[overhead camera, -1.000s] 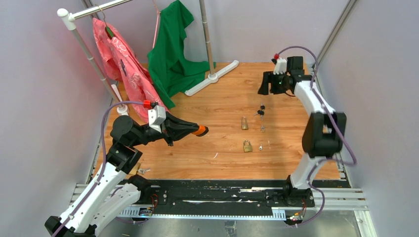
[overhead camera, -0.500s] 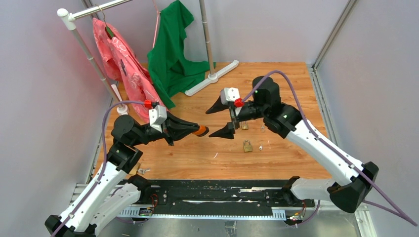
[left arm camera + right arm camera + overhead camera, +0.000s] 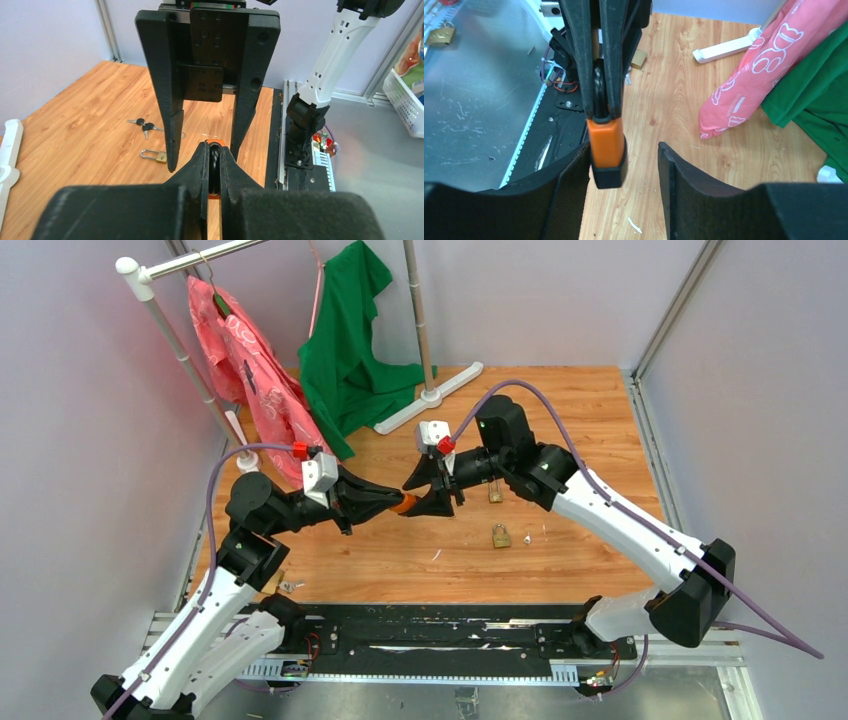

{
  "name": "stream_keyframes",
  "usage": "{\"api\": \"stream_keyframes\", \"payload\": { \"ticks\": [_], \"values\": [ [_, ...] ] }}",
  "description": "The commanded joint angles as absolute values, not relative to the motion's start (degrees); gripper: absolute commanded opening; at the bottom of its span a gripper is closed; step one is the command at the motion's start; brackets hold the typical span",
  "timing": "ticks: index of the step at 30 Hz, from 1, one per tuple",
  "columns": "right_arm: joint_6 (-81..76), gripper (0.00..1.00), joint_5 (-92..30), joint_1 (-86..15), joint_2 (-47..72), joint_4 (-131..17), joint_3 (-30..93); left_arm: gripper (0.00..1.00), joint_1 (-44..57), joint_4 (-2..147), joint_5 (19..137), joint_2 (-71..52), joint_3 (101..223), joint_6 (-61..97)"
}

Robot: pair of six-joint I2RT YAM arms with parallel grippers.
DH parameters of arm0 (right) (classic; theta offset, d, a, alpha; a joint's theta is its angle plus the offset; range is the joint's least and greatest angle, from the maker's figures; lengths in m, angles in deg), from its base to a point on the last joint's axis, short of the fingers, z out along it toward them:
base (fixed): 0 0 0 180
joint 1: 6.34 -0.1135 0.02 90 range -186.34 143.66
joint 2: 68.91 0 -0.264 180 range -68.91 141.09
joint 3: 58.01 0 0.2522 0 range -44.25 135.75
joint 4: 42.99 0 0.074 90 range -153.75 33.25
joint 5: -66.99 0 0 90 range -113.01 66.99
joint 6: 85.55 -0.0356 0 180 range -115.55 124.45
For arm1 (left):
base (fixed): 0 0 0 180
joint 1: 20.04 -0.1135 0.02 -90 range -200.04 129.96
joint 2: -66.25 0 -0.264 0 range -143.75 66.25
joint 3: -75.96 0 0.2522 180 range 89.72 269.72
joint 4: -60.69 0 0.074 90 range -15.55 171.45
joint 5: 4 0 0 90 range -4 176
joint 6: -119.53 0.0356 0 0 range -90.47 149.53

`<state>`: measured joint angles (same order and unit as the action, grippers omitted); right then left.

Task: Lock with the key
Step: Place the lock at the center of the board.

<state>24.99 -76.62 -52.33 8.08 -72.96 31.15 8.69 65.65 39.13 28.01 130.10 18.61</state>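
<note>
Over the last second our right arm has swung in from the far right corner of the table to the middle, and its right gripper (image 3: 428,490) now meets our left gripper (image 3: 392,503) tip to tip above the wood. Half a second ago the right fingers were spread wide and a little apart from the left; now they bracket what the left is holding. We judge this as a handover or a two-handed grip being set up, with the locking itself not yet begun.

Our left gripper is closed on an orange padlock (image 3: 607,145). Its black fingers pinch a dark rounded part, probably the shackle, and the orange body sticks out beyond the fingertips. Our right gripper is open, its two fingers on either side of that body. One finger (image 3: 574,175) looks very close to it or touching; the other stands apart.

The padlock body is a smooth, blocky orange case with a black cap at its end, likely plastic or rubber coated. The gripper fingers are matte black and wedge-shaped.

On the wooden table (image 3: 580,410) lie two small brass padlocks (image 3: 500,535), shiny metal with thin wire shackles, and a bunch of keys (image 3: 144,125) with black heads, near them and untouched. Pink and green garments (image 3: 345,350) hang on a rack at the far left.
</note>
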Motion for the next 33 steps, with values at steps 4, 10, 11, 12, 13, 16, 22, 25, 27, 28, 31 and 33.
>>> {"api": "stream_keyframes", "payload": {
  "ticks": [4, 10, 11, 12, 13, 16, 22, 25, 27, 28, 31, 33],
  "values": [
    [21.6, 0.30, -78.1, -53.5, 9.8, -72.5, 35.1, 0.00, 9.0, 64.0, 39.3, 28.1, 129.7, 19.2],
    [20.3, 0.00, -75.4, -52.0, 10.3, -74.2, 34.6, 0.21, 9.0, 63.9, 42.3, 28.4, 129.3, 17.9],
    [18.6, 0.00, -74.0, -50.1, 10.3, -73.7, 34.0, 0.63, 9.0, 63.9, 43.6, 28.7, 129.2, 17.5],
    [15.0, 0.00, -73.3, -47.7, 10.4, -72.8, 32.9, 0.97, 9.0, 63.9, 44.7, 28.9, 128.9, 17.6],
    [11.4, 0.00, -72.6, -44.7, 10.7, -71.5, 31.8, 0.99, 9.0, 63.9, 45.4, 29.2, 128.7, 17.7],
    [-1.1, 0.00, -69.0, -34.2, 13.0, -68.9, 28.1, 1.00, 9.0, 64.7, 49.3, 30.1, 128.3, 18.3],
    [-13.9, 0.00, -69.2, -17.2, 30.0, -70.6, 29.6, 1.00, 9.0, 69.4, 57.9, 31.2, 126.5, 18.1],
    [-13.6, 0.00, -68.0, -13.4, 39.6, -74.5, 35.7, 1.00, 8.7, 72.1, 58.5, 32.3, 126.3, 19.0],
    [-14.0, 0.00, -66.9, -11.9, 43.3, -75.3, 37.9, 1.00, 8.4, 72.9, 58.5, 32.7, 126.3, 19.4],
    [-14.5, 0.00, -67.2, -11.2, 45.3, -75.5, 39.1, 1.00, 8.3, 73.3, 58.5, 32.9, 126.3, 19.6],
    [-15.8, 0.00, -69.3, -9.6, 50.3, -75.8, 42.2, 1.00, 8.1, 74.1, 58.4, 33.2, 126.4, 20.1],
    [-15.5, 0.00, -69.7, -9.5, 52.1, -75.9, 43.6, 1.00, 8.0, 73.9, 58.2, 33.2, 126.3, 20.2]
  ]
}}
